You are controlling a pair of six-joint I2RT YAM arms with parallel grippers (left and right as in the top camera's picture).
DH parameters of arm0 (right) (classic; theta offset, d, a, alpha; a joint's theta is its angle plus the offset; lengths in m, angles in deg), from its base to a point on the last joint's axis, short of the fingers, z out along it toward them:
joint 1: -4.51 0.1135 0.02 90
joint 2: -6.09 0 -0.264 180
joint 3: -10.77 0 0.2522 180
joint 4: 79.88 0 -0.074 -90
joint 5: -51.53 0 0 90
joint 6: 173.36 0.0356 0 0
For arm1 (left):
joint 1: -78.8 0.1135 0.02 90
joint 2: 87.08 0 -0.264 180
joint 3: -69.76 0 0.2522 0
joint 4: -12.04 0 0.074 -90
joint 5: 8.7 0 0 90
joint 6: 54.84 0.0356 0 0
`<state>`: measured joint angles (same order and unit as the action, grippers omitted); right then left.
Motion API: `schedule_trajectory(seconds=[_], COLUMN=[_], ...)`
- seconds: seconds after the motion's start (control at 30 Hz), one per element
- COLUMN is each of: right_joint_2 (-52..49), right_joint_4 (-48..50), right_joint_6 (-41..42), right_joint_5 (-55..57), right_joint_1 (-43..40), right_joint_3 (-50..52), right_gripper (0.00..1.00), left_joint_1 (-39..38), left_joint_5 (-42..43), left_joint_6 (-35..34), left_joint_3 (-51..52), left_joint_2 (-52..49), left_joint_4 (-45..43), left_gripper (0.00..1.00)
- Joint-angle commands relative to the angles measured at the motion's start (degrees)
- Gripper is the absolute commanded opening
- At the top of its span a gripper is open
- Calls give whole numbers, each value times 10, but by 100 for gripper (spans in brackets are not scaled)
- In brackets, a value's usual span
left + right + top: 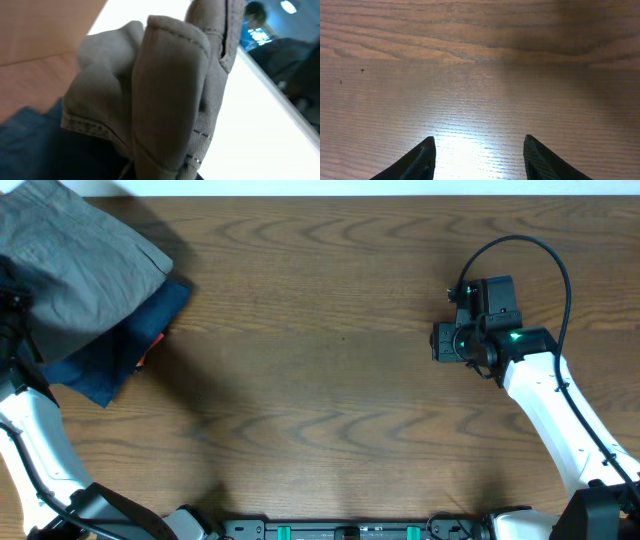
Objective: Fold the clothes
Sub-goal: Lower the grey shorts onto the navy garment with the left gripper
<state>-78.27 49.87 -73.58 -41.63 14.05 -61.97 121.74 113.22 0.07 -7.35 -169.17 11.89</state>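
The clothes, a grey woven garment point(80, 265), are held up by my left gripper at the table's far left corner above a dark navy folded garment point(120, 355). My left gripper point(12, 315) is at the garment's left edge. In the left wrist view the grey cloth point(170, 100) fills the middle of the frame, pinched into a fold with stitched seams running down to the jaws. The fingers themselves are hidden by the cloth. My right gripper point(440, 340) is open and empty over bare wood at the right; its two dark fingertips point(477, 150) are spread apart.
The wooden table point(320, 380) stretches between the two arms. A small orange item point(150, 352) peeks out beside the navy garment. The table's far edge point(350, 192) runs along the top. In the left wrist view the navy cloth point(35, 145) lies below the grey fold.
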Motion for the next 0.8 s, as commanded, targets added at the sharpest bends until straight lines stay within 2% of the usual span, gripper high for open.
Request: schedule_trajectory(seconds=[0.0,0.43,0.63,0.77], right_joint_2=[5,5,5,5], right_joint_4=[-1,-2,-8,-8], right_joint_6=[-8,-8,-8,-8], right_joint_5=[-1,-1,-1,-1], right_joint_1=[-5,-5,-5,-5], right_joint_3=[1,0,0,1], right_gripper=[55,55,55,55], left_joint_1=[6,-8,-31,-30], left_joint_5=[30,24,18,-1], left_joint_6=[-38,-37,5,36], left_joint_3=[-16,-16,-16,-16], left_joint_2=[5,-9,-60,-109], left_joint_4=[-23,-20,-20,43], left_gripper=[6,6,6,6])
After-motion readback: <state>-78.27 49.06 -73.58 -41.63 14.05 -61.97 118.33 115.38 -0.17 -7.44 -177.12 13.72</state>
